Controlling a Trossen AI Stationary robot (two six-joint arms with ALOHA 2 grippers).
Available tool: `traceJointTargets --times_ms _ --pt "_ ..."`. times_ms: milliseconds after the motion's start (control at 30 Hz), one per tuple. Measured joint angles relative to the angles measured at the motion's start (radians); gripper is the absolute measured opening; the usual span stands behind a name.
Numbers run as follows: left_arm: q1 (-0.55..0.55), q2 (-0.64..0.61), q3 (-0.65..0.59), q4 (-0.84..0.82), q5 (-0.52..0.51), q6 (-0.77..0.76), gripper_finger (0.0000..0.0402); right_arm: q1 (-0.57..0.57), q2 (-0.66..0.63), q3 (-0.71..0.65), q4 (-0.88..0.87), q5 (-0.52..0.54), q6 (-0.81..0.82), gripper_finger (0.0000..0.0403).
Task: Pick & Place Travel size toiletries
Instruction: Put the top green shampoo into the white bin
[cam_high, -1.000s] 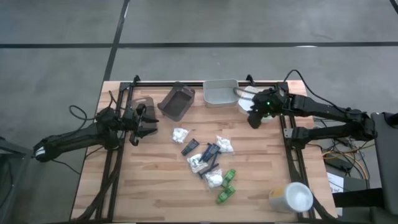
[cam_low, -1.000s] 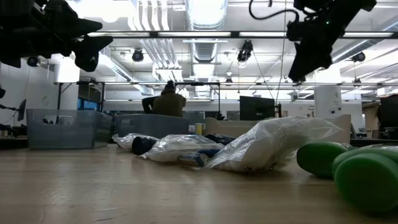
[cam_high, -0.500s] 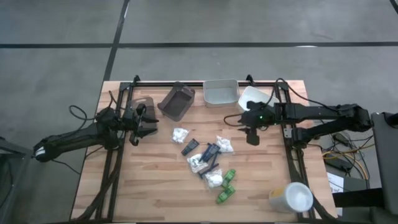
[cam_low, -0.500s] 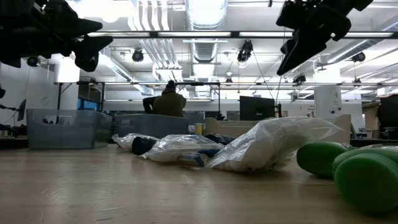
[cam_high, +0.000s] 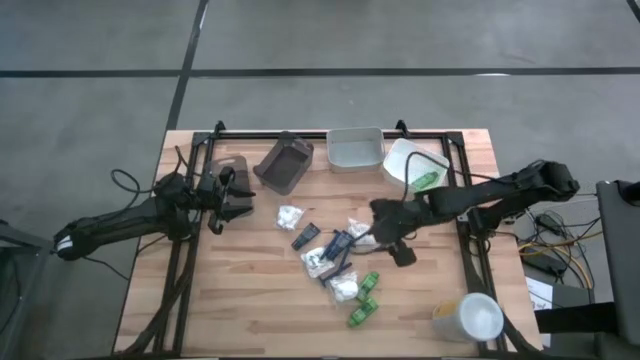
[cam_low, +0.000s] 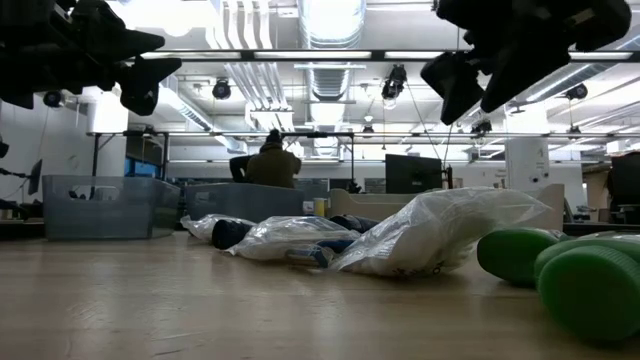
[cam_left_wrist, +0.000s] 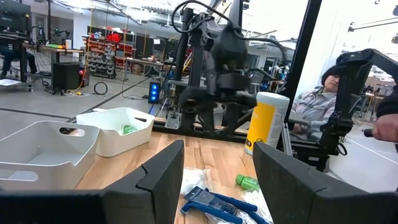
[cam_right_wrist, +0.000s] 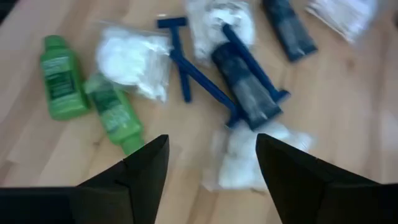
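Observation:
The travel size toiletries (cam_high: 335, 255) lie in a loose pile on the middle of the wooden table: green bottles (cam_right_wrist: 59, 78), white crinkly packets (cam_right_wrist: 134, 59), blue razors (cam_right_wrist: 186, 68) and dark tubes (cam_right_wrist: 245, 87). My right gripper (cam_high: 385, 240) hangs open above the pile's right side, pointing slantwise down, and touches nothing; in the right wrist view its fingertips (cam_right_wrist: 211, 168) stand over a white packet (cam_right_wrist: 249, 155). My left gripper (cam_high: 225, 195) waits open and level at the table's left (cam_left_wrist: 217, 174). One green bottle (cam_high: 425, 180) lies in the white tray (cam_high: 405, 155).
A brown tray (cam_high: 285, 163), a grey tray (cam_high: 355, 148) and the white tray stand along the far edge. A big white and yellow canister stands at the near right corner. Black frame rails run down both sides. A person (cam_left_wrist: 317, 106) sits beyond the table.
My right gripper has swung from over the white tray at the far right toward the pile in the table's middle, sinking a little and rolling as it went. Its fingers stand wider apart than before. The left arm and the pile have kept still.

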Motion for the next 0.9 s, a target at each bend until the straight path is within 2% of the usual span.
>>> traceJointTargets --times_ms 400,900 --pt "0.000 0.000 0.000 0.000 0.000 0.000 0.0198 0.114 0.227 0.142 0.001 -0.005 -0.079 0.0263" --pt "0.000 0.001 0.000 0.000 0.000 0.000 0.0198 0.203 0.383 0.159 0.000 -0.025 -0.106 0.0233"
